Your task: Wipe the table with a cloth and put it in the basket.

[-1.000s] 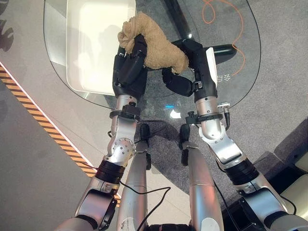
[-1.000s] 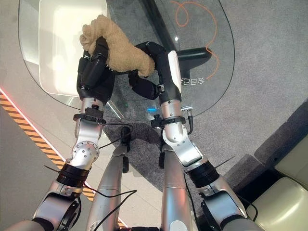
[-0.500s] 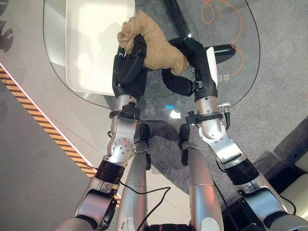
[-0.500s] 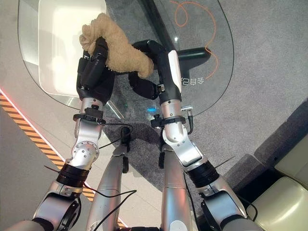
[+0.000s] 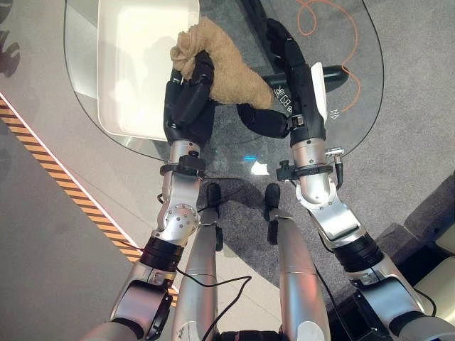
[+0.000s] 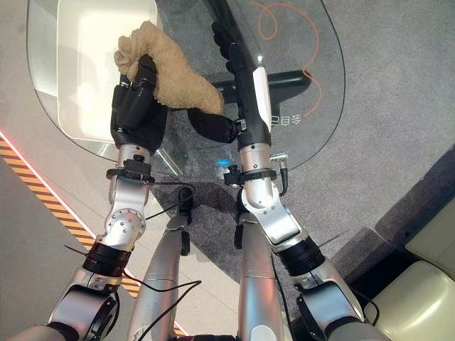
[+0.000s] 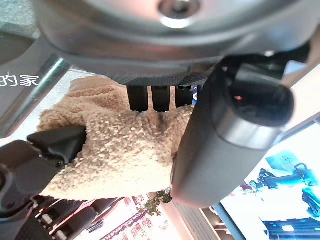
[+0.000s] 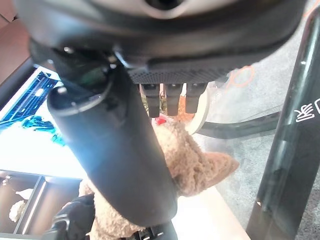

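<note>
With the tan cloth (image 5: 224, 64) bunched in the clenched left hand (image 5: 188, 99) just beside the white basket (image 5: 135, 64), and the right hand (image 5: 284, 53) straightened and released, it looked liable to snag or slip onto the glass table (image 5: 348, 135).

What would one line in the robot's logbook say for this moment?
left hand: shut on cloth | right hand: open beside cloth | over glass table

A tan fluffy cloth (image 5: 226, 65) is gripped by the curled fingers of the left robot hand (image 5: 186, 103) above a round glass tabletop (image 5: 355, 106). The right robot hand (image 5: 284, 57) is stretched out beside the cloth, fingers straight. A white tray (image 5: 135, 71) lies on the glass.
</note>
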Tool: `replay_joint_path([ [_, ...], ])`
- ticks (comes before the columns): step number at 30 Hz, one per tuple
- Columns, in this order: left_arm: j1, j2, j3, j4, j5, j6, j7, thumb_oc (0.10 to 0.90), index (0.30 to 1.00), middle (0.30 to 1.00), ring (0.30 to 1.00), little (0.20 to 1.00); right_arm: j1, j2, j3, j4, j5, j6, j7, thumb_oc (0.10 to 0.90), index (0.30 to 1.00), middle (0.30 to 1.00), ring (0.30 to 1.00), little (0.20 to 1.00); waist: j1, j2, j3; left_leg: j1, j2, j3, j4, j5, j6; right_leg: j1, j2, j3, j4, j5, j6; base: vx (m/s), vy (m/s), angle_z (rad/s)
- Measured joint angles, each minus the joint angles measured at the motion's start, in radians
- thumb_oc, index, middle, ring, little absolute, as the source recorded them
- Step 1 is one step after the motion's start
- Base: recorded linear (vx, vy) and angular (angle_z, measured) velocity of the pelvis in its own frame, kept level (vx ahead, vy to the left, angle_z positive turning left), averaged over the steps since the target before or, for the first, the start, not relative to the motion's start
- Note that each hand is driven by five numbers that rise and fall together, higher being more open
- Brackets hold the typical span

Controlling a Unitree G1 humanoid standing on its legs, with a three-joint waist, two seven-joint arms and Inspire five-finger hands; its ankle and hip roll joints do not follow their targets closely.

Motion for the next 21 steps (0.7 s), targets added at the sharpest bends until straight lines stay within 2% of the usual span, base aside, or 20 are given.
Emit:
replay_joint_path([
  [5, 0.000, 0.000, 0.000, 0.000, 0.045, -0.043, 0.015, 0.100, 0.300, 0.300, 0.300, 0.200, -0.003, 0.001, 0.000, 0.000, 0.000, -0.008, 0.000, 0.800, 0.900, 0.900, 0.900, 0.900, 0.001, 0.000, 0.000, 0.001, 0.000, 0.000, 0.002, 0.000, 0.000, 0.001, 0.000, 0.000, 0.001, 0.000, 0.000, 0.00, 0.000, 0.00],
  [16, -0.001, 0.000, 0.012, 0.000, 0.160, -0.134, 0.160, 0.100, 0.300, 0.300, 0.300, 0.200, -0.004, 0.015, 0.002, 0.000, 0.000, -0.008, 0.000, 0.800, 0.900, 0.900, 0.900, 0.900, 0.002, 0.000, 0.000, 0.001, 0.000, 0.000, 0.005, 0.000, 0.001, 0.000, 0.000, 0.001, 0.007, 0.000, -0.001, 0.00, 0.000, 0.00],
  [21, -0.002, 0.001, 0.027, 0.001, 0.223, -0.151, 0.227, 0.100, 0.300, 0.300, 0.300, 0.200, -0.005, 0.014, 0.001, 0.000, 0.000, -0.008, -0.002, 0.800, 0.900, 0.900, 0.900, 0.900, 0.002, 0.000, 0.000, 0.001, 0.000, 0.000, 0.005, -0.001, 0.001, 0.000, 0.000, 0.001, 0.007, 0.000, -0.001, 0.00, 0.000, 0.00],
])
